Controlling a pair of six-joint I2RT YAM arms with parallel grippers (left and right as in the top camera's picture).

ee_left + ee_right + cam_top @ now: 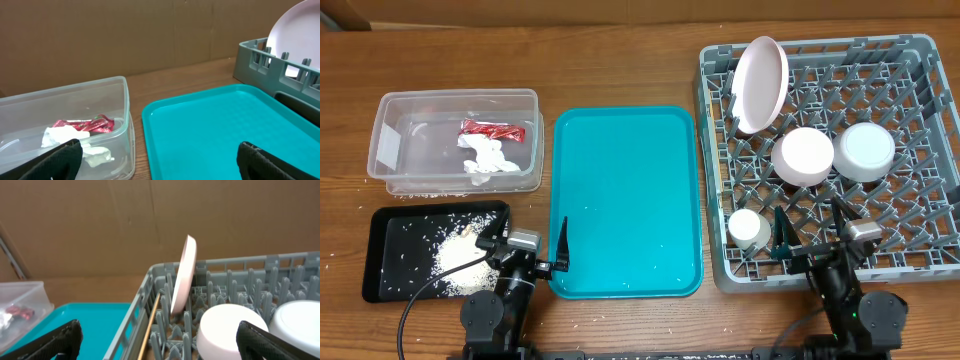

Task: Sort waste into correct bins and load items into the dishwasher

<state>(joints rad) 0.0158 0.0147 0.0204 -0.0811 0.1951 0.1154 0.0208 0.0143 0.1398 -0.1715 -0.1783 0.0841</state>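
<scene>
The left arm and right arm are folded low at the near edge of the overhead view, wrists pointing forward. The left gripper has its jaws spread wide and holds nothing. The right gripper is equally wide apart and empty.

Wooden table, brown wall behind, possibly cardboard, even light
</scene>
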